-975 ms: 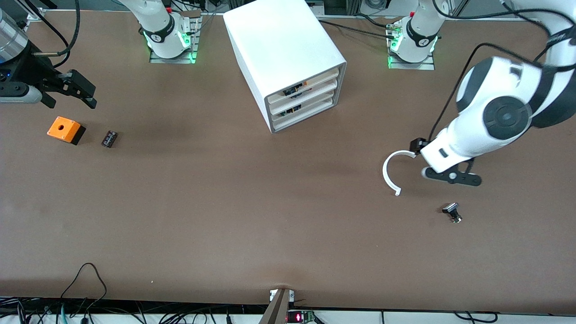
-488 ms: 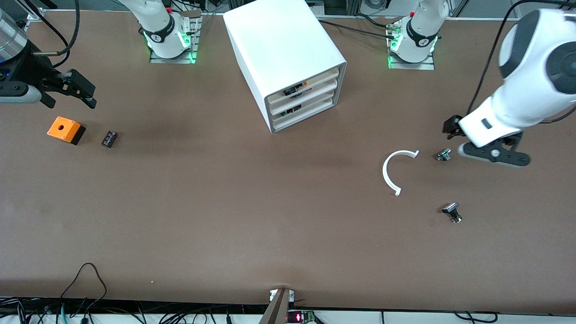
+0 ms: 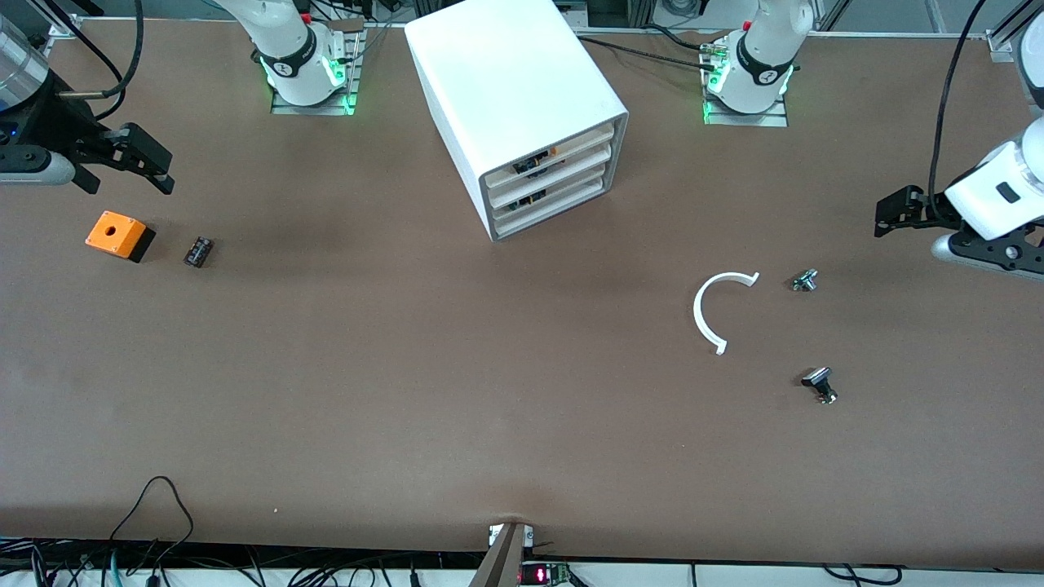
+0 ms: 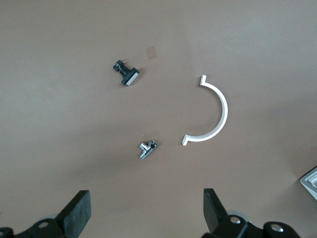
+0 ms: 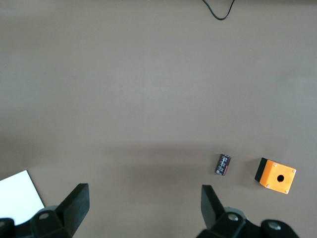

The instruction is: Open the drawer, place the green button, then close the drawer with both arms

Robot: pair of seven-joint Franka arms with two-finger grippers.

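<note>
The white four-tier cabinet stands at the middle of the table near the arm bases. Its drawers all look pushed in. The button lies on the table beside a white C-shaped ring, toward the left arm's end. It also shows in the left wrist view. My left gripper hangs open and empty in the air over the table's left-arm end; the left wrist view shows the button ahead of its fingers. My right gripper waits open and empty over the right arm's end.
A black-and-silver flat-capped piece lies nearer the camera than the button. An orange box with a hole and a small dark component lie below the right gripper. Cables run along the table's near edge.
The left arm has swung away from over the ring toward its own end of the table. The button, hidden under it before, now lies in plain view. The right arm has not moved.
</note>
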